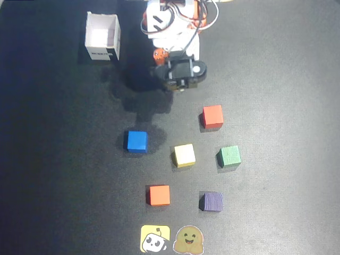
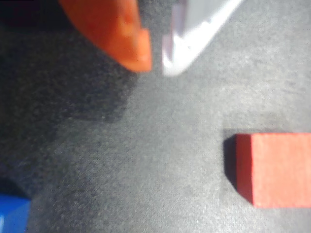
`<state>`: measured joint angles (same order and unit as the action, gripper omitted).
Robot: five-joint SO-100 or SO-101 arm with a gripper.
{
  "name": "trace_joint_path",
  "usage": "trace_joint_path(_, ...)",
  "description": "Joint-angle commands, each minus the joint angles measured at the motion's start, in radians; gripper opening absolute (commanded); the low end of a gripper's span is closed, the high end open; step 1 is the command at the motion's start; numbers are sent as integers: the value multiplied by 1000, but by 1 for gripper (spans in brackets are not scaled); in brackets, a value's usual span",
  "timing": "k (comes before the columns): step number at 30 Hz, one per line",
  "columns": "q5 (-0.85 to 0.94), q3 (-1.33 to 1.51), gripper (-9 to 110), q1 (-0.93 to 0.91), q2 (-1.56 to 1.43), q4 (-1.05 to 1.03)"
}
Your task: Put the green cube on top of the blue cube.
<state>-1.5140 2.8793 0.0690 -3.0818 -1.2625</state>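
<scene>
Locating the pieces: green cube [image 1: 229,156] on the dark table [image 1: 287,79], toward the right in the overhead view; blue cube [image 1: 136,141] toward the left, well apart from it.
Between them: yellow cube [image 1: 184,155], nearer the green one, touching neither.
Gripper position: gripper [image 1: 178,87] tucked close to the arm's base near the top of the overhead view, above the whole group of cubes, touching none.
Gripper state: in the wrist view, orange and white fingertips [image 2: 155,60] drawn nearly together with only a narrow slit between, nothing held; effectively closed and empty.
Key relation: green cube lying down and to the right of the gripper in the overhead view, well apart, with the red cube [image 1: 212,116] sitting nearer and just off that line.
Wrist view check: red cube [image 2: 274,170] at right, a corner of blue cube [image 2: 12,213] at lower left, green cube out of frame; aim therefore not yet on the target.
Axis: none to favour, faces plain and equal; edges lying close to square with the picture, slightly turned.
Judged need: fingers to spread, then a reach forward and to the right past the red cube, down over the green one.
Judged risk: brushing the red cube on the way, or nudging the yellow neighbour while closing.
Other items, clear of the path: orange cube [image 1: 159,195], purple cube [image 1: 212,202], white box [image 1: 102,36].
</scene>
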Motion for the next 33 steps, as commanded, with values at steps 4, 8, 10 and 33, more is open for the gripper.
trace_joint_path(4,6,-15,11,14,-11,12)
trace_joint_path(8,-2,-49,11,34,23,23)
trace_joint_path(10,-3,-91,13,43,115,67)
trace_joint_path(33,-140,-775,16,305,1123,264)
